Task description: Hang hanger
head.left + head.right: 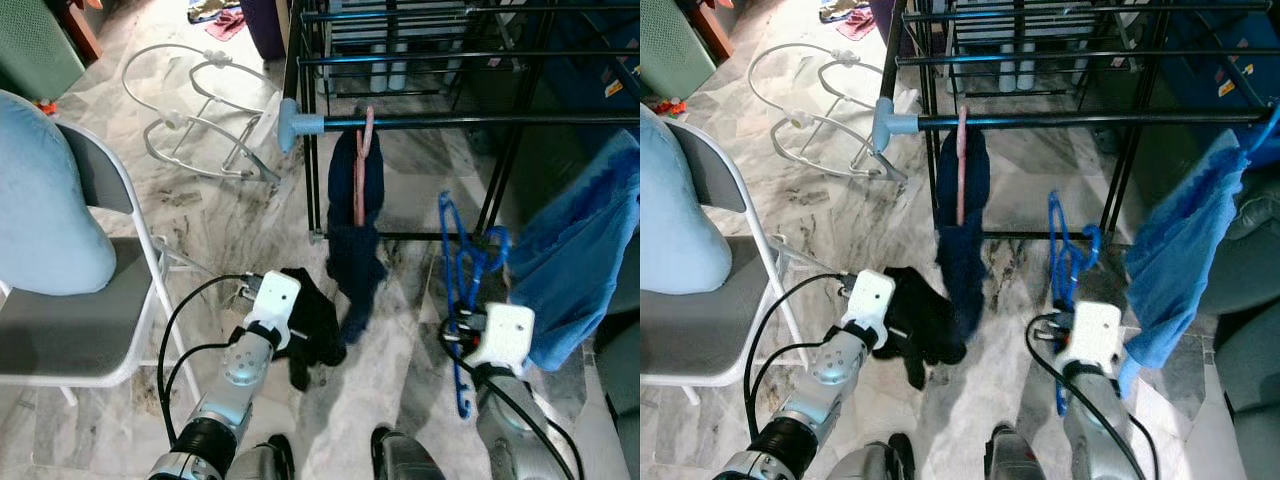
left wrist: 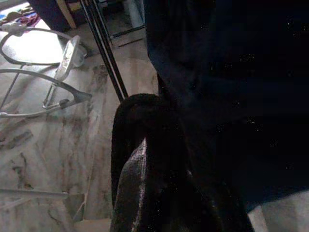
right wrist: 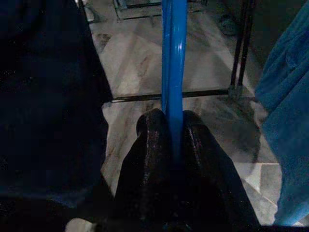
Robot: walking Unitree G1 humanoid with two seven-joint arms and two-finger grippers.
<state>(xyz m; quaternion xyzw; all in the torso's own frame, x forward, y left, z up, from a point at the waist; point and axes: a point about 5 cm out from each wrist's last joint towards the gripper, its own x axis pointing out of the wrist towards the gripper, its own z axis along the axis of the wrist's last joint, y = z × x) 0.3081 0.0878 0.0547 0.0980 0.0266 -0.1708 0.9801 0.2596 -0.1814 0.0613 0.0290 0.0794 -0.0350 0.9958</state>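
My right gripper [image 3: 173, 133] is shut on a blue plastic hanger [image 1: 456, 255], which it holds upright below the black rack rail [image 1: 470, 121]; the hook end is near the rack's leg. A pink hanger [image 1: 362, 170] carrying a dark navy garment [image 1: 352, 240] hangs on that rail, near its light blue end cap [image 1: 293, 124]. My left gripper [image 1: 300, 322] is low and left of that garment, shut on a black cloth [image 1: 318, 330] that drapes over its fingers [image 2: 135, 179].
A blue towel [image 1: 585, 260] hangs on the rack at the right. A folding chair [image 1: 90, 330] with a pale blue cushion [image 1: 40, 200] stands at the left. A white wire frame [image 1: 200, 110] lies on the marble floor by the rack's corner.
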